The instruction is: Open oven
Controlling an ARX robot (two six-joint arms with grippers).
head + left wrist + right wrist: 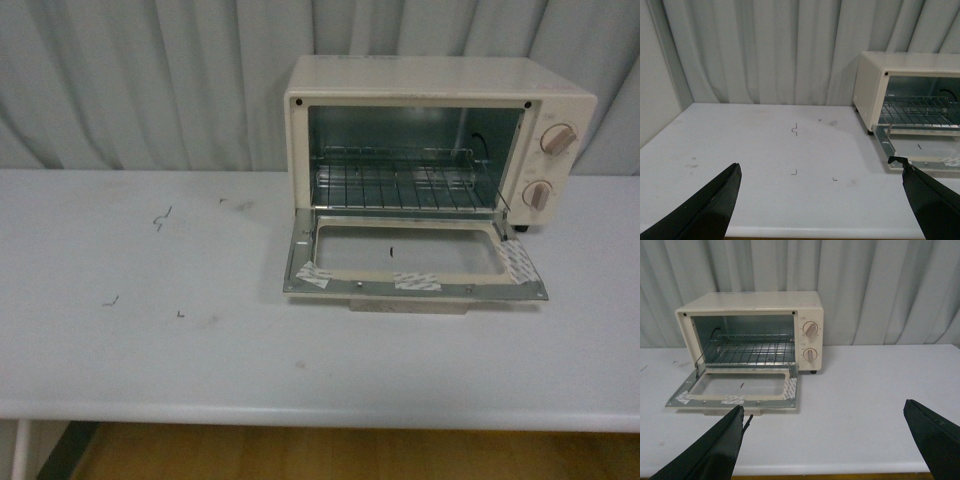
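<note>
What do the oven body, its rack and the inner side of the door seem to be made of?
Oven body: likely painted metal, smooth cream coat. Rack: bare metal wire, thin shiny bars. Door inner side: grey metal frame with screws around a clear pane, probably glass.

Left tool (820, 200) and right tool (830, 440) gape wide

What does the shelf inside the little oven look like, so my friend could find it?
Look at the white table; the cream oven stands at its back right, door dropped flat. Inside the shiny box is the wire rack, a silver grid of thin bars. Nothing else there has see-through stripes.
</note>
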